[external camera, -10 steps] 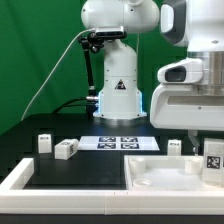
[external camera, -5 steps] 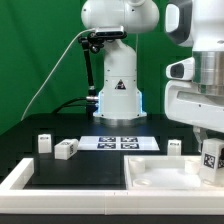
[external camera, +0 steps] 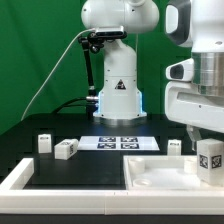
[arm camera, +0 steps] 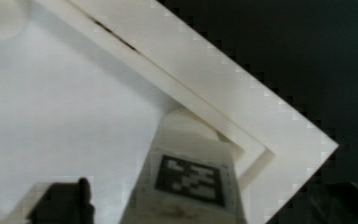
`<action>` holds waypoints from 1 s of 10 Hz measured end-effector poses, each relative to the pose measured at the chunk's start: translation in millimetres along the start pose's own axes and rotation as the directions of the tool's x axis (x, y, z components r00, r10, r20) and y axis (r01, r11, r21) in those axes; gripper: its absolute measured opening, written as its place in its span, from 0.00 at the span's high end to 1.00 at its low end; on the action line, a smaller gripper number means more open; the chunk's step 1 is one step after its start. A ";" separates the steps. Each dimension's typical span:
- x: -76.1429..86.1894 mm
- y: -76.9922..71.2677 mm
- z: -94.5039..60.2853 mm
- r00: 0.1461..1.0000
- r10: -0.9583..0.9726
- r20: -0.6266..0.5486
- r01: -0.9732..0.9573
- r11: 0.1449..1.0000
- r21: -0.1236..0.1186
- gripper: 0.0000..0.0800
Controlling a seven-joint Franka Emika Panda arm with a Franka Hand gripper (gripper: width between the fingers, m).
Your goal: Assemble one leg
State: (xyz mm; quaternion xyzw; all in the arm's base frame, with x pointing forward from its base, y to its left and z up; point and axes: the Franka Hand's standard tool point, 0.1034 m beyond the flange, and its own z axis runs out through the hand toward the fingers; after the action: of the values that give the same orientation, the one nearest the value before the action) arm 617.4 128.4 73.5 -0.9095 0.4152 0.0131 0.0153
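Find the leg [external camera: 210, 158] at the exterior view's right, standing under the open gripper [external camera: 207, 144] on the far right part of the white panel [external camera: 160, 178]. It is a small, block-like peg of smooth white plastic with flat faces and square edges. One face carries a black-and-white square tag, turned toward the exterior camera. Its long axis stands close to upright, with the upper end between the open fingers and the lower end pointing down at the panel. The lower end rests on the panel.

In the wrist view the leg [arm camera: 190, 180] runs away from the camera toward a corner of the panel [arm camera: 69, 100], tag face visible. One dark finger [arm camera: 60, 200] shows on each side of it. Treat the pincer as open around the leg's upper end.

The panel is flat, matte white and square-cornered, with a raised lip along its edge. It lies on the black table [external camera: 90, 165].

Three loose legs of the same kind stand on the table: two [external camera: 43, 143] [external camera: 66, 149] at the exterior view's left and one [external camera: 175, 146] just behind the panel. The marker board [external camera: 120, 143] lies flat between them, in front of the arm base [external camera: 118, 95].
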 end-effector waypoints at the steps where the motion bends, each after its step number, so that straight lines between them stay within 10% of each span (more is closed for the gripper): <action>1: -0.4 -0.2 0.0 0.989 -0.148 -0.001 0.148 0.989 -0.002 0.20; 10: 7.1 5.7 1.0 0.454 -0.891 0.003 0.891 0.454 -0.002 0.19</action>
State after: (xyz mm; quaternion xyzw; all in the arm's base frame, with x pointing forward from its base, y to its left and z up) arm 617.7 119.4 72.2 -0.9925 -0.1211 0.0047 0.0186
